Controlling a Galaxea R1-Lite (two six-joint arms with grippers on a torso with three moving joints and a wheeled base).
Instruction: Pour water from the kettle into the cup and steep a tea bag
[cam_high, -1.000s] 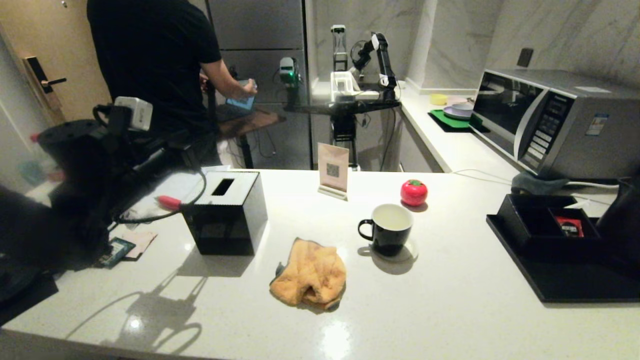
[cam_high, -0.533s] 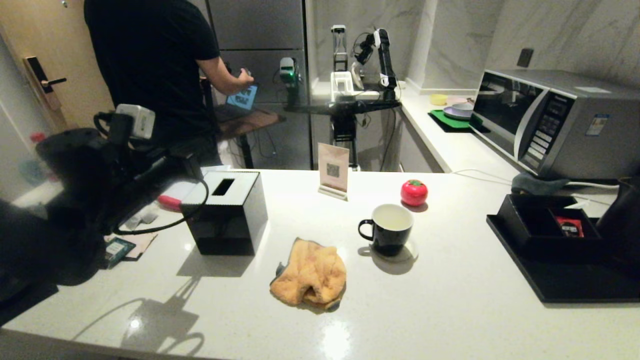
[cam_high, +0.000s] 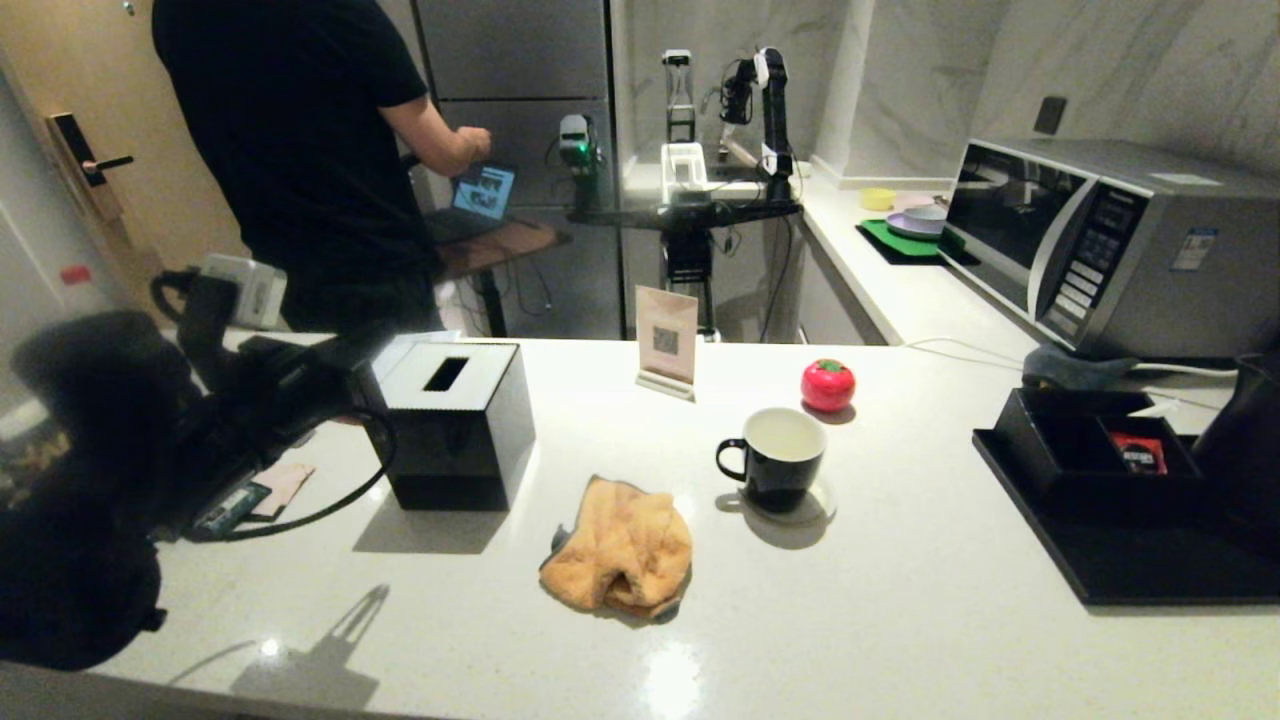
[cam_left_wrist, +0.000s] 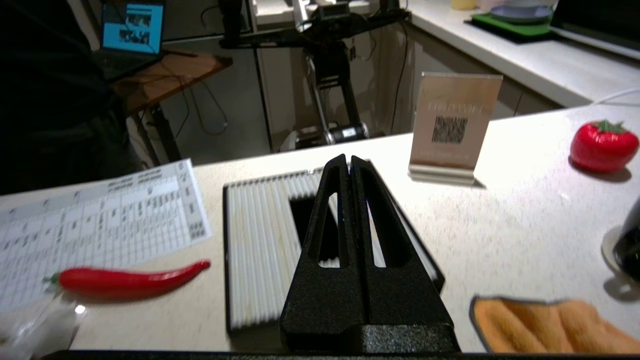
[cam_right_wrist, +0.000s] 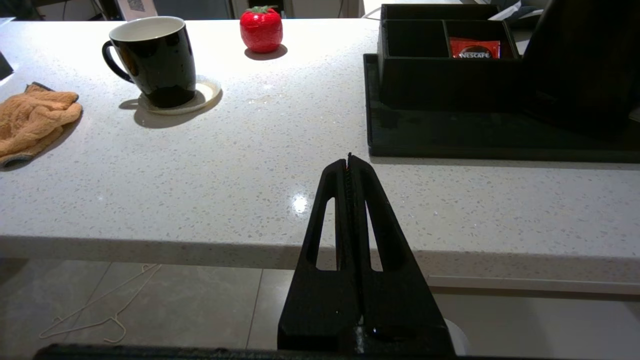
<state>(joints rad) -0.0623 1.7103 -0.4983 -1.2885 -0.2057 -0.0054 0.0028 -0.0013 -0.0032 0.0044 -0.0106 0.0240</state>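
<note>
The left gripper (cam_left_wrist: 349, 165) is now clenched and empty, its two fingers pressed together with nothing between them, and it hangs above the black tissue box (cam_high: 455, 420) at the left part of the white counter (cam_high: 900, 620). Compared with one second ago, the left arm (cam_high: 250, 420) has come lower and nearer to the robot in the head view, and its cable now lies closer to the counter surface; its shadow on the counter is also smaller. The right gripper (cam_right_wrist: 349, 162) is clenched too, holds nothing, and stays parked before the near edge of the counter, as before. The cup (cam_high: 775, 458) stands on a small coaster near the middle of the counter, in the same place as earlier, with the red tomato-shaped object (cam_high: 828, 385) behind it and the orange cloth (cam_high: 620, 548) to its left. The kettle (cam_high: 1245, 440) is at the far right edge of the head view, on the black tray (cam_high: 1120, 570), just beside the low compartment box (cam_high: 1090, 450) that holds a red sachet (cam_right_wrist: 474, 48); it has not moved. In the left wrist view a red chili (cam_left_wrist: 125, 281) lies on the counter beside a printed sheet (cam_left_wrist: 95, 210). The person (cam_high: 300, 150) behind the counter has shifted a little to the left and now reaches to a laptop (cam_high: 482, 192). The card with a QR code (cam_high: 666, 342) stands unchanged.
</note>
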